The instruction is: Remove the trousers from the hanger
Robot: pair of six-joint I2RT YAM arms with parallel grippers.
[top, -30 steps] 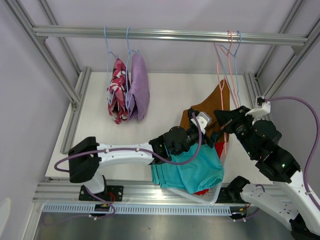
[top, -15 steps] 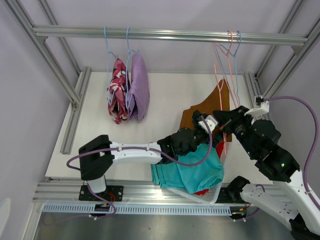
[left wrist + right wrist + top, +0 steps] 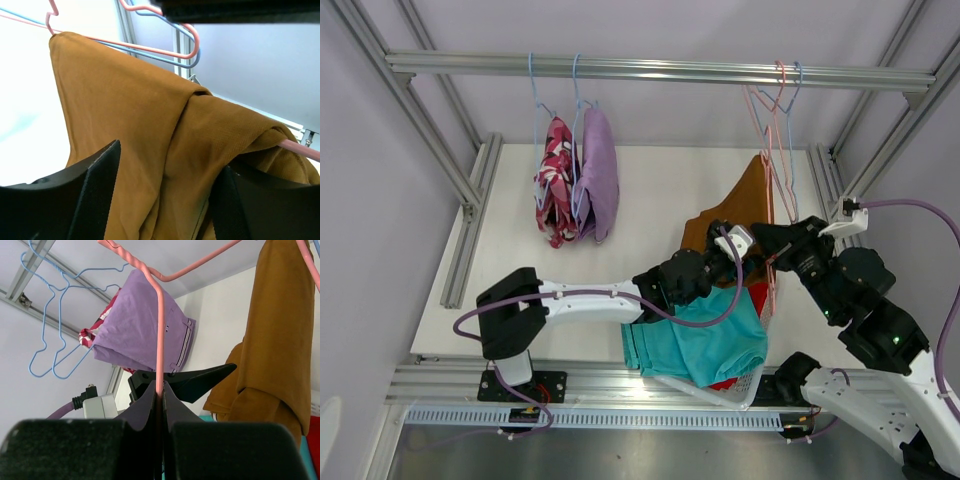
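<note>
The rust-brown trousers (image 3: 745, 205) hang over a pink hanger (image 3: 781, 80) at the right of the rail. My left gripper (image 3: 738, 250) is open, and its jaws straddle the brown cloth (image 3: 130, 115) just under the hanger's bar (image 3: 150, 47). My right gripper (image 3: 770, 256) is shut on the pink hanger's wire (image 3: 160, 330), with the brown trousers (image 3: 275, 340) hanging to its right. The lilac trousers (image 3: 600, 170) and the camouflage trousers (image 3: 555, 180) hang on blue hangers at the left. The teal trousers (image 3: 705, 335) lie on red cloth (image 3: 756, 298) at the front.
A white mesh basket (image 3: 748, 385) at the near edge holds the teal and red garments. An aluminium rail (image 3: 660, 70) spans the top, with frame posts on both sides. Blue hangers (image 3: 50, 345) hold the lilac and camouflage trousers (image 3: 140, 325).
My left gripper has moved right and down onto the brown trousers. My right gripper has barely moved, and the brown cloth hangs about as before.
</note>
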